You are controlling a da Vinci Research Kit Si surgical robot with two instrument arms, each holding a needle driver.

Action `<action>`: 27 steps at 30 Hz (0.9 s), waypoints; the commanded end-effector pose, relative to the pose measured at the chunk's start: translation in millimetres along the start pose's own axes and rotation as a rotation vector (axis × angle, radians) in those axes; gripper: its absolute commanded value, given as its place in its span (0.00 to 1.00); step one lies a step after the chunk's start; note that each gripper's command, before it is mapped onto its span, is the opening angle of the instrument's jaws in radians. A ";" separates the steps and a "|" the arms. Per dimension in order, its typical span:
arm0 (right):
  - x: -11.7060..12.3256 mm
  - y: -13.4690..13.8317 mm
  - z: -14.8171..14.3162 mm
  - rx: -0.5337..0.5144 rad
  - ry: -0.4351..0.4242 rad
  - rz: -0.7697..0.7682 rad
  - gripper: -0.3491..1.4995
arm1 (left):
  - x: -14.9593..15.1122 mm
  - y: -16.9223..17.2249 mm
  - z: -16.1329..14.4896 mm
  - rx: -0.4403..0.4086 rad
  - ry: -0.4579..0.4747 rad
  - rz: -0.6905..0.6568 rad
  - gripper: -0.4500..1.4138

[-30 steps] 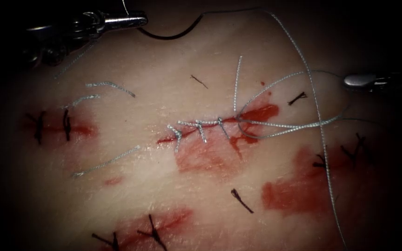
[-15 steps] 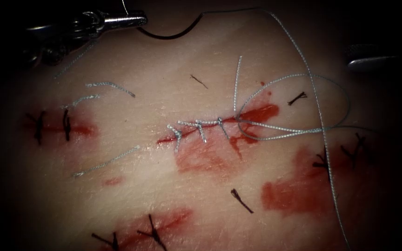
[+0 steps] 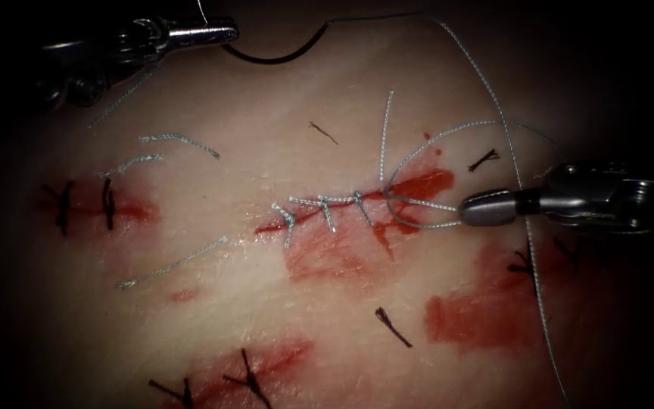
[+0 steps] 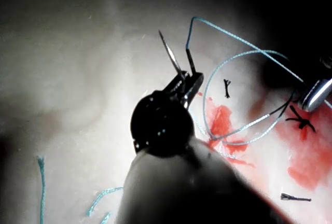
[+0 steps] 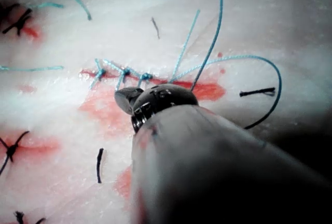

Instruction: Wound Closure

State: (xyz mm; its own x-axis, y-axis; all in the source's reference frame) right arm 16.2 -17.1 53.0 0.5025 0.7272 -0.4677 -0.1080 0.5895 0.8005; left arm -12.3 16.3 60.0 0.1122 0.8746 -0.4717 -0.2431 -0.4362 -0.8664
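Observation:
On the tissue (image 3: 266,121), the cut (image 3: 418,185) carries several pale stitches (image 3: 327,204) on its left part. My left tool (image 3: 225,32) is at the far upper left, shut on the curved needle (image 3: 266,60), which is clear of the tissue. In the left wrist view the jaws (image 4: 187,81) grip it between tip and thread end. The thread (image 3: 493,98) runs from the needle down the right side and loops at the cut's right end. My right tool (image 3: 467,210) lies shut on that loop's strands; I cannot tell if it grips thread. A short thread tail (image 3: 384,129) stands above the cut.
Cut pale thread ends (image 3: 179,138) lie left of the cut. Dark old stitches sit at the far left (image 3: 106,203), front (image 3: 247,379) and right (image 3: 524,265). Red fluid (image 3: 486,310) stains the tissue below and right of the cut.
The right tool rose from the far right edge, then came down and leftward onto the thread loop by the cut's right end. The loop settled into a wide oval, then kept about the same width. The left tool and needle stayed put.

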 end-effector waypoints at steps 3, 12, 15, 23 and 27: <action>0.3 0.3 3.7 -0.043 -0.057 -0.056 0.44 | -0.4 -0.4 0.7 0.000 0.001 0.001 0.00; 2.3 2.3 4.2 -0.210 -0.068 -0.229 0.51 | -0.4 -0.4 0.7 0.001 0.001 0.001 0.00; 1.8 3.7 4.4 -0.294 -0.104 -0.256 0.48 | -0.5 -0.4 0.8 0.002 0.002 0.002 0.00; -2.3 6.2 6.7 -0.425 -0.211 -0.279 0.66 | -0.5 -0.3 0.8 0.003 0.002 0.002 0.00; -2.2 5.8 6.8 -0.424 -0.211 -0.278 0.58 | -0.5 -0.3 0.8 0.003 0.002 0.002 0.00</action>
State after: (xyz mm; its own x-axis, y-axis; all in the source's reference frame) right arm 19.5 -17.5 61.1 0.7189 0.4627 -0.5188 -0.2622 0.8716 0.4142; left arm -12.5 16.2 60.1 0.1135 0.8734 -0.4736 -0.2460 -0.4371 -0.8651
